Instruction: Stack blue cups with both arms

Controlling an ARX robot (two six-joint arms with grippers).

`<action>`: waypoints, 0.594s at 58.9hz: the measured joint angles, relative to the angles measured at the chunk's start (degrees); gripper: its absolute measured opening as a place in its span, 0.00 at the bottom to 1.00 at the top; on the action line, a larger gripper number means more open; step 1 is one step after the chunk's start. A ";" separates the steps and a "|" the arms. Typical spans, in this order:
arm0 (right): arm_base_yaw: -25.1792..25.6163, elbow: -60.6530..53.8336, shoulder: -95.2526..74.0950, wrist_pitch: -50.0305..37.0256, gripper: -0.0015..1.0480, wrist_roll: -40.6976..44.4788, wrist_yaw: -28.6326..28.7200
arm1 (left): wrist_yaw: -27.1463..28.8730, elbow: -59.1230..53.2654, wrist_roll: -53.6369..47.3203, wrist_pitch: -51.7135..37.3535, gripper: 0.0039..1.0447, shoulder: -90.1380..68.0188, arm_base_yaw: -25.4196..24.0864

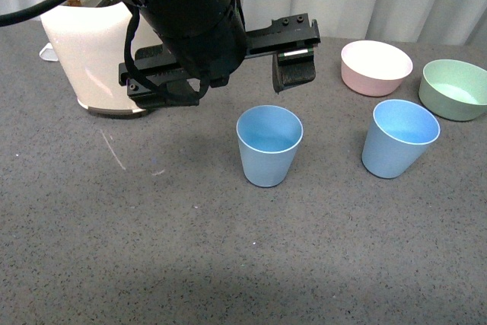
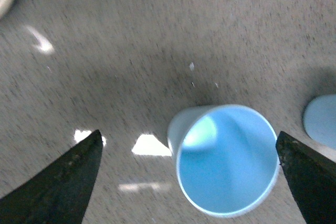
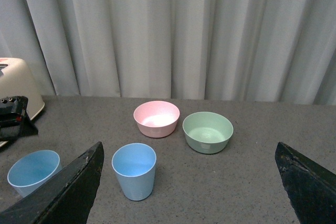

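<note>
Two light blue cups stand upright and apart on the grey table: one in the middle (image 1: 269,145) and one to its right (image 1: 399,138). My left gripper (image 1: 221,81) hangs open above the middle cup and a little behind it. In the left wrist view this cup (image 2: 226,160) lies between the spread fingertips (image 2: 79,177), and the other cup's edge (image 2: 321,121) shows at the side. My right gripper (image 3: 189,182) is open and empty, well back from both cups (image 3: 135,170) (image 3: 32,170). It is out of the front view.
A pink bowl (image 1: 376,67) and a green bowl (image 1: 455,89) sit behind the right cup. A white appliance (image 1: 91,51) stands at the back left. A pale curtain (image 3: 173,30) hangs behind the table.
</note>
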State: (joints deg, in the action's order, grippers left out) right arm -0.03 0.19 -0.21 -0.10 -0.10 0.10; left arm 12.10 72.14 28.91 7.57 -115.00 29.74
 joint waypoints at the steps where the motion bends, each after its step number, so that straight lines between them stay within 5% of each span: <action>1: 0.00 0.00 0.00 0.00 0.91 0.00 -0.02 | 3.58 -2.62 -2.49 -6.71 0.87 0.28 -0.11; 6: 0.00 0.00 0.00 0.00 0.91 0.00 0.00 | 11.96 -16.00 -14.32 -32.52 0.73 2.47 -1.29; 16: 0.00 0.00 0.00 0.00 0.91 0.00 -0.09 | 10.10 -35.71 -24.70 -69.88 0.47 12.50 -6.93; 32: 0.00 0.00 0.00 0.02 0.91 0.00 0.00 | 3.17 -52.87 -27.69 -74.99 0.03 27.10 -14.21; 35: 0.00 0.00 0.00 0.00 0.91 0.00 -0.04 | 1.97 -54.97 -27.91 -74.60 0.03 29.59 -15.26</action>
State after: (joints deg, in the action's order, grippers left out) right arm -0.03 0.19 -0.21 -0.10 -0.10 0.05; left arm 14.06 17.17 0.99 -67.02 -85.41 14.48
